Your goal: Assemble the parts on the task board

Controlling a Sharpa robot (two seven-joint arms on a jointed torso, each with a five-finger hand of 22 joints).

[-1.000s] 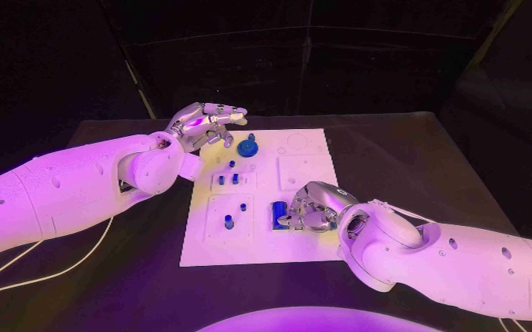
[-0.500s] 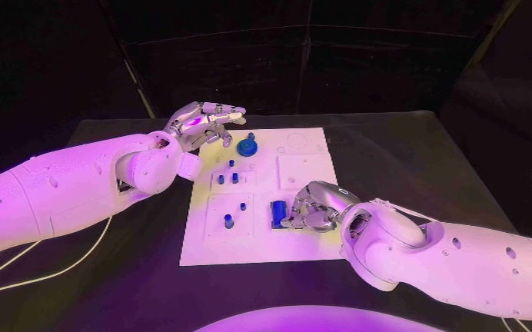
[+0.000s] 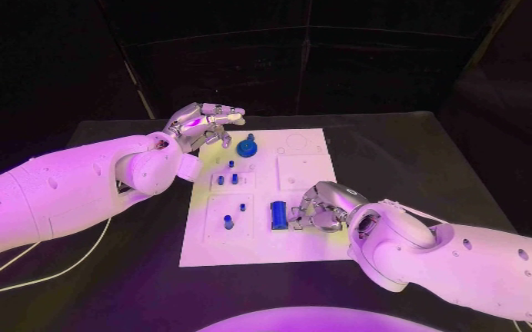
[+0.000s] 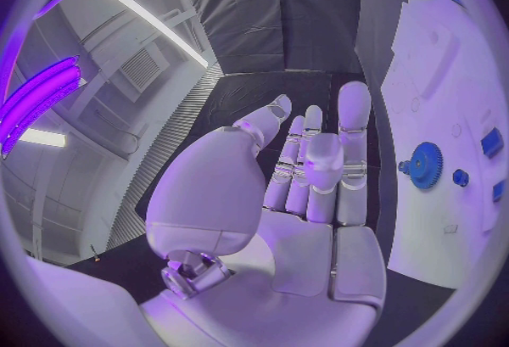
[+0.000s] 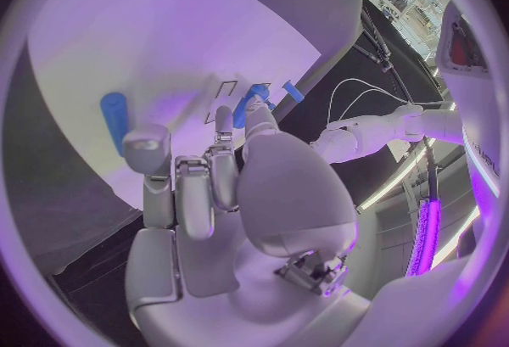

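Black table [image 3: 410,155], task board [image 3: 310,164], blue parts [image 3: 278,214]

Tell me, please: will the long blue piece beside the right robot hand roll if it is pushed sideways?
The long blue piece looks rounded like a short cylinder and lies flat on the board, so a sideways push may roll it. It appears rigid and small, so probably light. The right robot hand is beside it; its smooth surface could slip from a loose pinch.
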